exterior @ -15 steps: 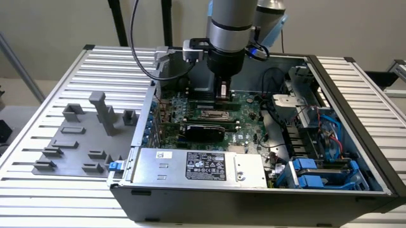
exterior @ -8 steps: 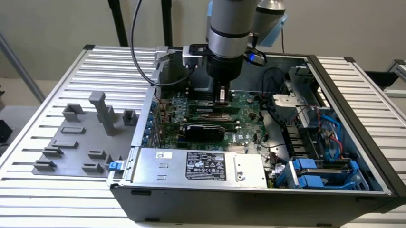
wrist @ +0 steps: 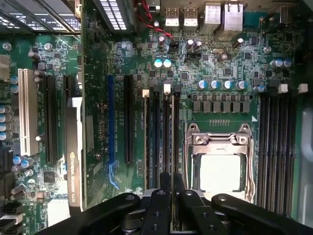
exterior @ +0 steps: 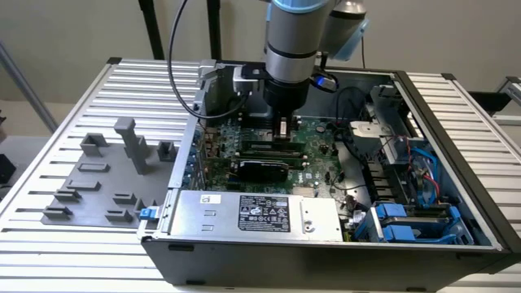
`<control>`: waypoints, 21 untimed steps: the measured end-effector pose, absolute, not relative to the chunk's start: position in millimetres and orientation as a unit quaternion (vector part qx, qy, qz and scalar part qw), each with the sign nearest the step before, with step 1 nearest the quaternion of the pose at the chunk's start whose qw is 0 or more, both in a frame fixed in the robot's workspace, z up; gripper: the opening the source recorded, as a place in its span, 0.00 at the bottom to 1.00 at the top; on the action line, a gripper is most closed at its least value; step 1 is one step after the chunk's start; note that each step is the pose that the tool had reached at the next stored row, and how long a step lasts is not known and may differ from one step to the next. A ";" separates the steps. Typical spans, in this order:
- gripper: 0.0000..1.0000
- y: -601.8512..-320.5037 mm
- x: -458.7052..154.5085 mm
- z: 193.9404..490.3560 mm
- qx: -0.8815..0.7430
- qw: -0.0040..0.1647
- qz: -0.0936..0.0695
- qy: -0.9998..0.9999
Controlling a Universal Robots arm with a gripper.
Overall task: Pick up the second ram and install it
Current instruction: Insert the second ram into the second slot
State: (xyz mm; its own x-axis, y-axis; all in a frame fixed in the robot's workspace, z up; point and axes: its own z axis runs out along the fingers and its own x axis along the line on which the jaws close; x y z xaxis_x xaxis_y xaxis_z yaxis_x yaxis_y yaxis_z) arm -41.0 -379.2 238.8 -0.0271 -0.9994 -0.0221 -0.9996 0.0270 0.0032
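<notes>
Holding the ram [wrist: 167, 132] edge-on, the gripper [wrist: 168, 188] has its fingers pinched narrow on it over the motherboard [wrist: 230, 68] slots.

It looks thin and dark with a white end tab, held just above the slots beside the processor socket [wrist: 220, 161], inside an open case [exterior: 456, 122] on a slatted table [exterior: 49, 244].

Gripper [exterior: 282, 129] hangs vertical over motherboard [exterior: 313, 137] inside open computer case [exterior: 456, 152], thin ram stick [exterior: 282, 128] upright between its fingers, just above memory slots. Graphics card [exterior: 260, 168] just below gripper. Power supply [exterior: 252, 213] nearer the camera. Grey fixture blocks [exterior: 106, 177] well apart toward exterior view's left, on slatted table [exterior: 49, 244].
</notes>
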 end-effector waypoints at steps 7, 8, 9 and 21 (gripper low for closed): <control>0.00 -379.3 -41.2 233.2 -0.697 0.007 0.009 0.717; 0.00 -379.2 -41.2 232.5 -0.697 0.007 0.009 0.717; 0.00 -379.2 -41.2 231.9 -0.697 0.007 0.009 0.717; 0.00 -381.6 -41.3 230.0 -0.698 0.007 0.009 0.716</control>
State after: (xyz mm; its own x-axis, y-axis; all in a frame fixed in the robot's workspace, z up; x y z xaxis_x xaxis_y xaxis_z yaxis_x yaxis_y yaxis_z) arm -41.3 -381.6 230.0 -0.0261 -0.9994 -0.0220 -0.9997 0.0260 0.0032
